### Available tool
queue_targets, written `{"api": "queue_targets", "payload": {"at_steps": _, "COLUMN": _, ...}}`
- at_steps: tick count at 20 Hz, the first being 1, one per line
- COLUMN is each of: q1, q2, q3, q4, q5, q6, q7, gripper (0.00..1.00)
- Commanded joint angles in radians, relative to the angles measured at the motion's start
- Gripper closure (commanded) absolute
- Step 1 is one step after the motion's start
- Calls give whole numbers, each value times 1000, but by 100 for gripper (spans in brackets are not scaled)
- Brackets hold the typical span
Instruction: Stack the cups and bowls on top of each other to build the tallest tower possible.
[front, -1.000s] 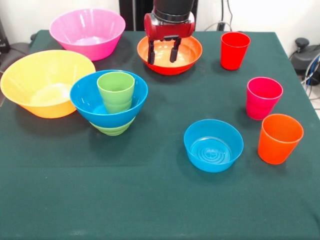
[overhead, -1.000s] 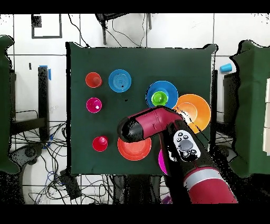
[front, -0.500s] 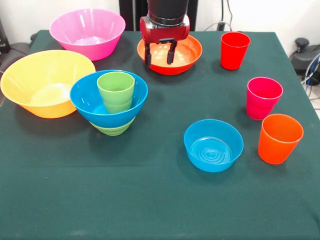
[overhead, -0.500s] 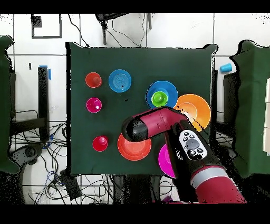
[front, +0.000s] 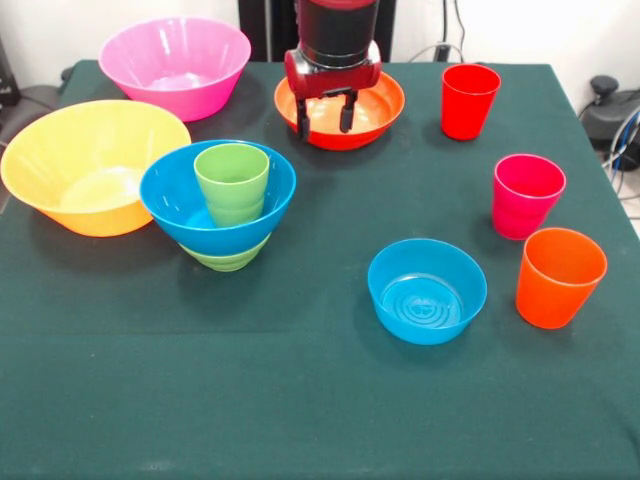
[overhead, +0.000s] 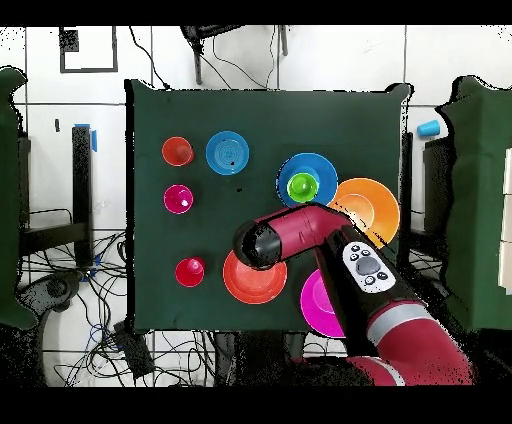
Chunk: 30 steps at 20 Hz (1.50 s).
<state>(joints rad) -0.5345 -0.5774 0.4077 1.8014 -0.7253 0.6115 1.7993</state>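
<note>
No text, label, brand, number or sign can be read in either view.

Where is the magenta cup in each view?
Front: magenta cup at the right, between the red cup behind and the orange cup in front.
Overhead: magenta cup at the left, between the same two cups.
Shared landmark: red cup.
</note>
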Motion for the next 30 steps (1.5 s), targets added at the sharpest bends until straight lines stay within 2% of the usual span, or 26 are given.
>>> {"api": "queue_targets", "payload": {"at_steps": 1, "q1": 21, "q2": 90, "q3": 72, "q4": -85, "q5": -99, "q6": 163, "q7": -345, "gripper": 0}}
{"api": "queue_targets", "payload": {"at_steps": 11, "q1": 56, "q2": 75, "q3": 67, "q4": -124, "q5": -133, "q6": 278, "q7": -379, "gripper": 0}}
{"api": "queue_targets", "payload": {"at_steps": 20, "q1": 82, "q2": 124, "q3": 54, "q4": -186, "q5": -195, "q6": 232, "q7": -316, "gripper": 0}}
{"api": "queue_targets", "payload": {"at_steps": 30, "q1": 78, "q2": 162, "q3": 62, "q4": -220, "q5": -182, "q6": 222, "q7": -299, "gripper": 0}}
